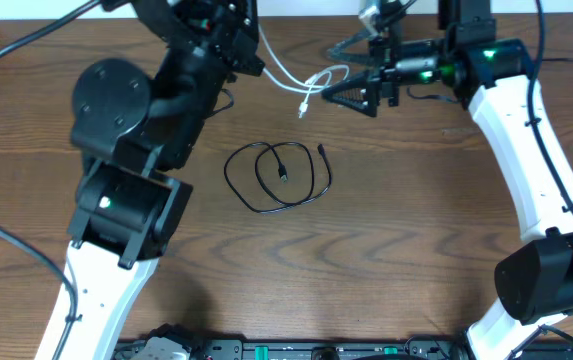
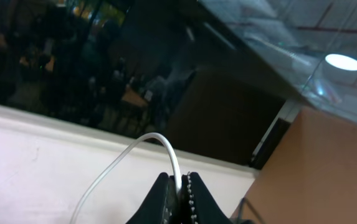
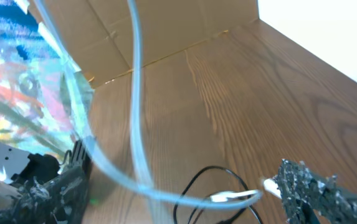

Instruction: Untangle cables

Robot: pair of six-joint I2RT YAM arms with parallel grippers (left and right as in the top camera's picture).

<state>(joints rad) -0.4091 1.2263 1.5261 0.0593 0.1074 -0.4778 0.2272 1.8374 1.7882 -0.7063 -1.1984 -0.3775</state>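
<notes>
The left fingers (image 2: 162,196) pinch a thin white cord (image 2: 155,135) above the brown wooden bench (image 1: 416,230), the thin black cord (image 1: 282,174) looped below (seemingly freed); spread right fingers (image 3: 309,186) should next take the white cord (image 1: 303,108).

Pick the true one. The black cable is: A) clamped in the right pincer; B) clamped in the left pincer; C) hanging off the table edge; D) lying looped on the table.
D: the black cable lies looped on the table, while the left pincer is shut on the white cable.
</notes>
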